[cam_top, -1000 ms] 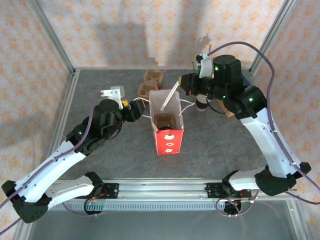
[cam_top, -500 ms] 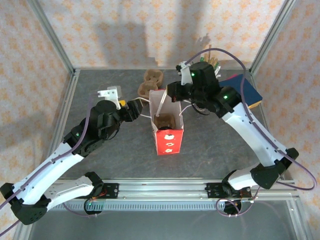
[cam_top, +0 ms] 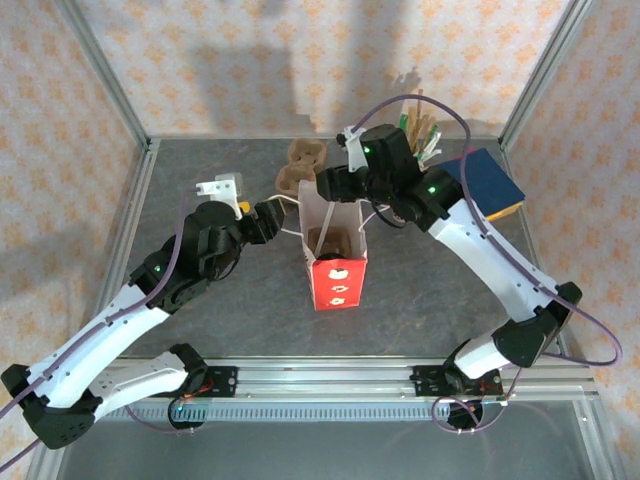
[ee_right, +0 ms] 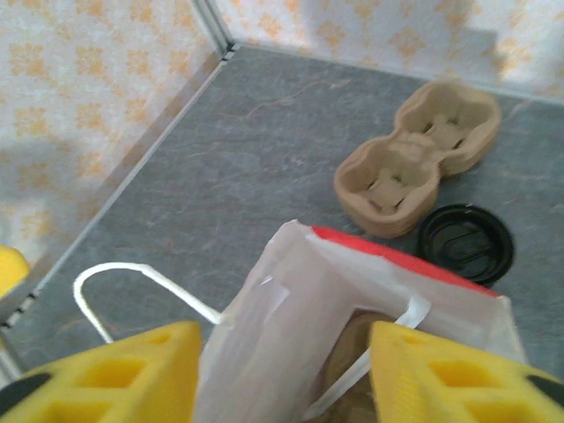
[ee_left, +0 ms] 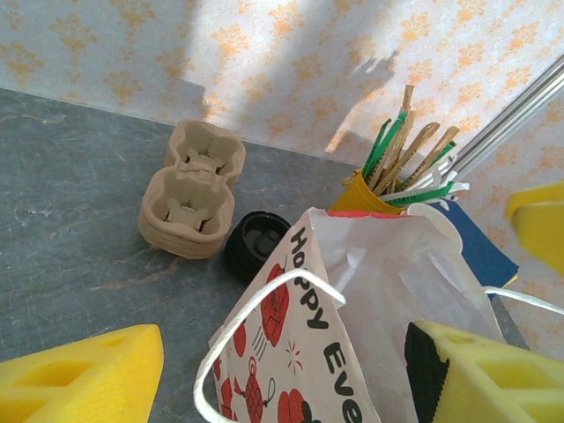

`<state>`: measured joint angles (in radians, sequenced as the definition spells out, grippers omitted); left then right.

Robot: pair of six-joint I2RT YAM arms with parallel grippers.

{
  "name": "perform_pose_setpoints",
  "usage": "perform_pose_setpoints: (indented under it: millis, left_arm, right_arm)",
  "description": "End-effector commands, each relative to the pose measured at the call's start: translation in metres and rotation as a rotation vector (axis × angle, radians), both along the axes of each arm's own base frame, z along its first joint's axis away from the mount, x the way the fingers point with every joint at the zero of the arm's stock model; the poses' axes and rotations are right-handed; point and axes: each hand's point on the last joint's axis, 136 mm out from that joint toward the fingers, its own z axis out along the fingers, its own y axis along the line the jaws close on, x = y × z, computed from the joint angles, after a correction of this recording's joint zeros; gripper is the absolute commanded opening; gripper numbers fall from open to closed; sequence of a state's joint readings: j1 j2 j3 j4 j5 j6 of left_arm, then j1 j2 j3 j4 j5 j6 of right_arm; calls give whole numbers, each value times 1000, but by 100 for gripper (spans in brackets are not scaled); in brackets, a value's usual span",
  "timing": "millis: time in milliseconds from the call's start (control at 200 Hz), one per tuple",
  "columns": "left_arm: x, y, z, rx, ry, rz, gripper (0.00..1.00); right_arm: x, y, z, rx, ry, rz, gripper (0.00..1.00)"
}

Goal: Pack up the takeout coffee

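- Coffee (cam_top: 329,241): down inside the bag (cam_top: 338,281). From above it is a dim brown-and-dark shape, and cup and lid cannot be told apart there.
- Bag: upright near the middle of the table (cam_top: 430,300), mouth open, red printed front facing 6 o'clock.
- Left gripper (ee_left: 282,379): at 9 o'clock of the bag, jaws wide apart. The bag's near corner and its white handle (ee_left: 256,308) lie between the fingers. One finger stands clear of the paper. The other is just beside the bag's wall, and I cannot tell whether it touches. Nothing is clamped.
- Right gripper (ee_right: 280,370): over the bag's rim at 12 o'clock, jaws parted, astride the mouth. The bag's white inner wall runs between the fingers. One finger sits at the wall's edge, and I cannot tell whether it touches. It holds nothing.
- Carrier (ee_left: 189,198): on the table at 11 o'clock of the bag. A loose black lid (ee_left: 256,245) lies just beside it, at its 4 o'clock in the left wrist view.
- Stirrers (ee_left: 401,145) and white-rimmed cups (ee_left: 436,220): behind the bag, toward 1 o'clock.
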<state>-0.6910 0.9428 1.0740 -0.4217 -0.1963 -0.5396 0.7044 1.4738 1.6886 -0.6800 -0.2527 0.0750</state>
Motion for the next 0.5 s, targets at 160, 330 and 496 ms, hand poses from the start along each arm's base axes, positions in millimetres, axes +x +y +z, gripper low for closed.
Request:
perform_pose_setpoints:
  millis: [160,330,496]
  left_arm:
    - [4,9,1,53,-8,38,75]
    - [4,11,-3,64,2,45,75]
    - [3,13,-2,68,0,52,75]
  right_arm:
    - [23,-68,42,-76,-170,-290,70]
    - [48,-121,43,-14,-127,-459,70]
    - [65,-178,44,18,-116,-604,76]
